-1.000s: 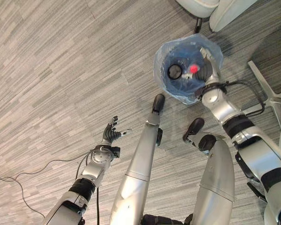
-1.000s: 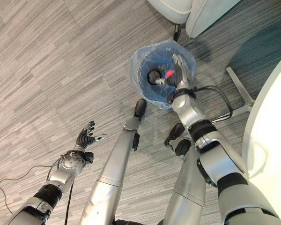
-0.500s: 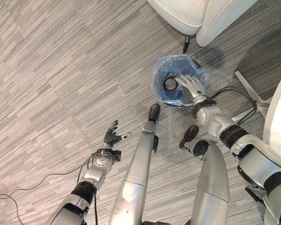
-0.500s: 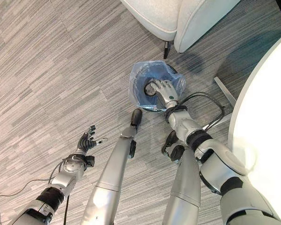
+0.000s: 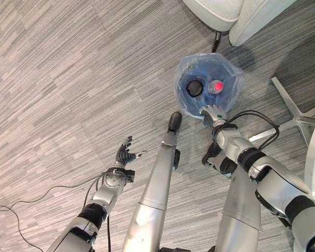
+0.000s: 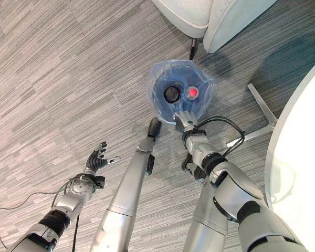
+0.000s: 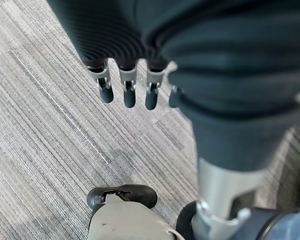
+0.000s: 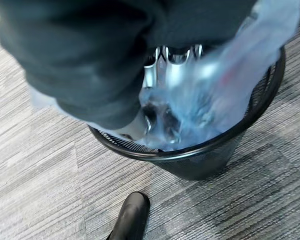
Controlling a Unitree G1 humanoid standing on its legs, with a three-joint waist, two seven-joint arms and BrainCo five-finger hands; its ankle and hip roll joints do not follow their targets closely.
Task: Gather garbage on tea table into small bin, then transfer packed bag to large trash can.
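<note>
A small black mesh bin [image 5: 199, 111] lined with a blue plastic bag [image 5: 232, 84] stands on the grey carpet. Inside it lie a dark round cup [image 5: 194, 88] and a red-topped item [image 5: 217, 86]. My right hand [image 5: 212, 112] is at the bin's near rim, its fingers curled on the bag's edge. In the right wrist view the blue bag [image 8: 215, 95] stretches up past the fingers [image 8: 175, 55], above the bin's rim [image 8: 230, 137]. My left hand [image 5: 125, 155] hangs open over bare carpet, far left of the bin, its fingers [image 7: 128, 92] straight.
A pale upholstered chair [image 5: 236, 13] on a dark leg [image 5: 216, 40] stands just beyond the bin. A silver star-shaped base [image 5: 296, 113] lies to its right. The white table's edge [image 6: 304, 157] runs down the right side.
My right hand has drawn back from inside the bin to its near rim, uncovering the red-topped item. The camera has shifted; the left hand stays open.
</note>
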